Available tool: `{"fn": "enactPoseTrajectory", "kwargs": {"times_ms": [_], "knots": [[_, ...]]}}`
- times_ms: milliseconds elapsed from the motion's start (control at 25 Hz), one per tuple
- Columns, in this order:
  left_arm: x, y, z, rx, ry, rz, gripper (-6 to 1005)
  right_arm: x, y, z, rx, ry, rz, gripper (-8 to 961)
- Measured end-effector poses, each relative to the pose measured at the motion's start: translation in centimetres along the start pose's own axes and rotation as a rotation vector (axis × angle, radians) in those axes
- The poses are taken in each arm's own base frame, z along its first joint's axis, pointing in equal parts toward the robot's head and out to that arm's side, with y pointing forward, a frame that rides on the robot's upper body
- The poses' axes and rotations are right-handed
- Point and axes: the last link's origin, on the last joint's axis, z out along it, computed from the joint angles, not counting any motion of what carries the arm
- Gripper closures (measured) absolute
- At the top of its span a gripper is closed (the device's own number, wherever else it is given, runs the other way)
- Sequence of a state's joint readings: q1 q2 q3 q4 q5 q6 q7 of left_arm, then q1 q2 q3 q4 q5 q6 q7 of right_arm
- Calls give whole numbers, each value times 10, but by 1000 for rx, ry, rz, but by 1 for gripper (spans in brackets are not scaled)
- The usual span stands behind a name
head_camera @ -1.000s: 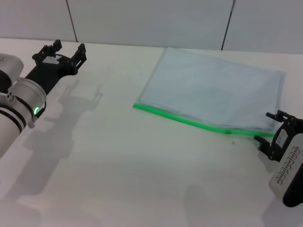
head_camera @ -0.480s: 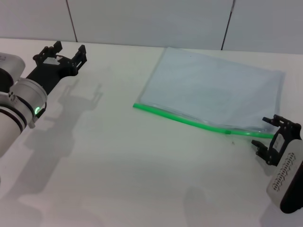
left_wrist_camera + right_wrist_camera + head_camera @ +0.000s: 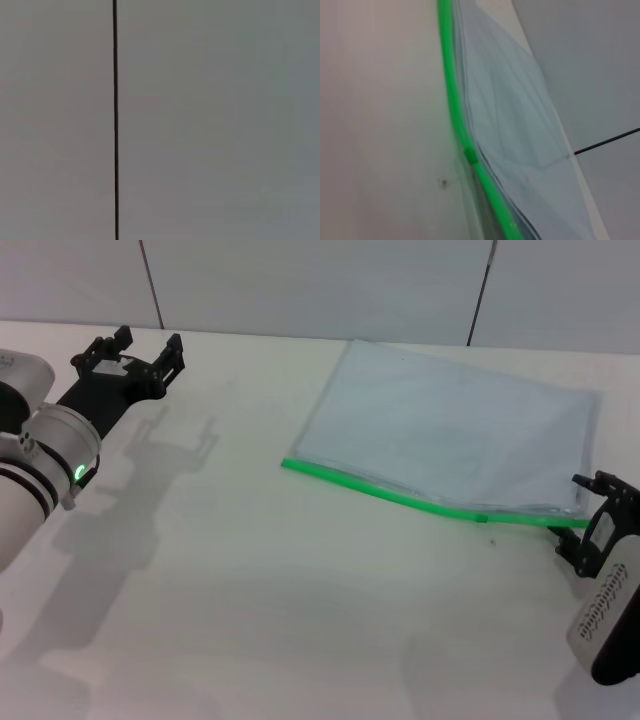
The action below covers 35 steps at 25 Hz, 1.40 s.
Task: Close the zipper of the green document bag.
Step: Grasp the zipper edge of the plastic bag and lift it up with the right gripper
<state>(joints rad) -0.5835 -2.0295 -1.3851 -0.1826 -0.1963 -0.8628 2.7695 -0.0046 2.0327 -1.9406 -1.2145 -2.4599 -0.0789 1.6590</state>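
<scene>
The green document bag (image 3: 460, 430) lies flat on the white table at the back right, pale and translucent. Its zipper (image 3: 400, 497) runs along the near long edge, with the small slider tab (image 3: 482, 519) toward the right end. My right gripper (image 3: 583, 512) sits low at the strip's right end, open, with the strip's tip reaching between its fingers. The right wrist view shows the zipper (image 3: 452, 107), its slider tab (image 3: 470, 154) and the bag (image 3: 510, 130) close up. My left gripper (image 3: 140, 345) hangs open at the far left, away from the bag.
The white table (image 3: 250, 580) stretches wide in front of the bag. A grey panelled wall (image 3: 300, 285) stands behind the table's far edge. The left wrist view shows only that wall (image 3: 210, 120) with a dark seam.
My right gripper shifted slightly left and toward the front, then moved back right to the zipper's end. The bag and the left arm stayed put.
</scene>
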Motion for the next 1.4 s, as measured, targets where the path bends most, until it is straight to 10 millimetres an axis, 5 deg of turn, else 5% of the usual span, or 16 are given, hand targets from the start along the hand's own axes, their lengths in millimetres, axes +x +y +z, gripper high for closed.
{"fn": "enactPoseTrajectory", "kwargs": {"times_ms": [720, 1160, 1400], "knots": [[3, 2, 4, -4, -2, 0, 307, -18, -5, 19, 97, -62, -90, 316], [2, 3, 4, -6, -2, 0, 313, -11, -3, 30, 112, -42, -207, 318], [2, 2, 4, -5, -2, 1, 317, -20, 1, 30, 114, -69, -205, 507]]}}
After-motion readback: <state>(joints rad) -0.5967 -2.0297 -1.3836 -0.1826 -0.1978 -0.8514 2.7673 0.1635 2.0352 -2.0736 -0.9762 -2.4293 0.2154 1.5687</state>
